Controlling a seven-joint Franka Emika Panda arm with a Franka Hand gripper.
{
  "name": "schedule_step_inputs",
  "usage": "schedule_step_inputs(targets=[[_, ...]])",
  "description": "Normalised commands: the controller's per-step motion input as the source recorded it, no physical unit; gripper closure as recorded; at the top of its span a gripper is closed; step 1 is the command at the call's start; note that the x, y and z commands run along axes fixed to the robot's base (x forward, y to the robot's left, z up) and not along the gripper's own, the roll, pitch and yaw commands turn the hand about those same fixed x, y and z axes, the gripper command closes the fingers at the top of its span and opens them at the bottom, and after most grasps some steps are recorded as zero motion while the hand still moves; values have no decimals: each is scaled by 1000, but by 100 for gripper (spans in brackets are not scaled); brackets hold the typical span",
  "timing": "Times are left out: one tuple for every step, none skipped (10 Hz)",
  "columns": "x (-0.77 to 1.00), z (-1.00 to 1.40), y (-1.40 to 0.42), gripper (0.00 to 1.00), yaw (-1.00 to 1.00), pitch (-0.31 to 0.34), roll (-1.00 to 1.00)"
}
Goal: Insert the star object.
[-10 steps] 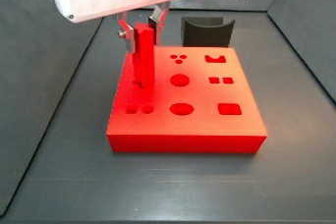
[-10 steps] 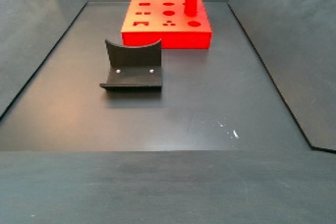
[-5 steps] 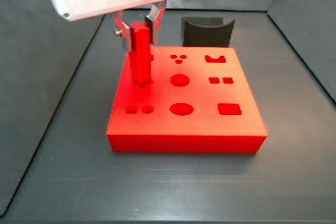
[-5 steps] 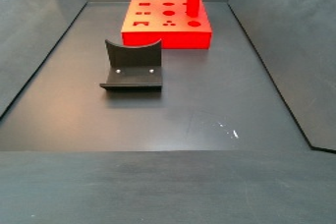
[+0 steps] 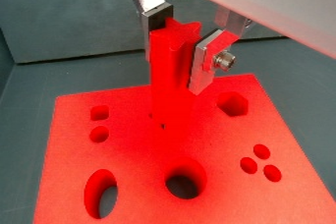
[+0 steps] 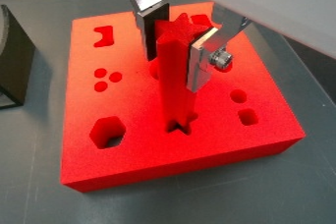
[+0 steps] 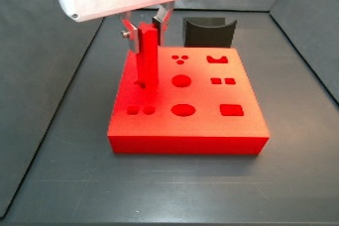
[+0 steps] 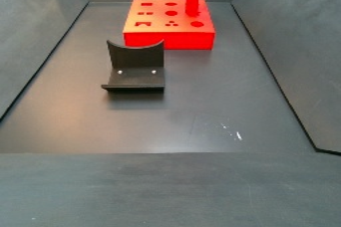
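Star peg held upright over its hole in the block

My pincer (image 6: 176, 43) pinched the star object (image 6: 176, 83) by its top, so its free lower end could meet the star-shaped hole (image 6: 182, 125) in the red block (image 7: 185, 121); I judged it not yet entering. Its long axis stood vertical, pointing down into the block. Behind the block stood the fixture (image 7: 208, 29).

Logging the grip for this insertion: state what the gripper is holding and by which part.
The gripper holds the star object by its upper end, fingers clamped on opposite sides, its lower end at the star-shaped hole in the block.
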Motion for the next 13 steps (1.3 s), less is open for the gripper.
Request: schedule_step_inputs(targets=[[-183, 0, 0, 100, -14, 0, -3], [-269, 9, 0, 100, 0, -11, -34], [-234, 23, 0, 100, 0, -23, -26], [-97, 0, -71, 100, 0, -43, -11], [57, -9, -83, 100, 77, 0, 0], [249, -154, -43, 100, 49, 19, 0], [166, -229, 0, 100, 94, 13, 0], [223, -249, 6, 100, 160, 40, 0], [117, -297, 91, 100, 180, 34, 21], [-160, -154, 106, 100, 160, 0, 1], [-331, 0, 0, 100, 194, -54, 0], [-214, 0, -49, 100, 217, -60, 0], [-77, -63, -17, 100, 309, -40, 0]])
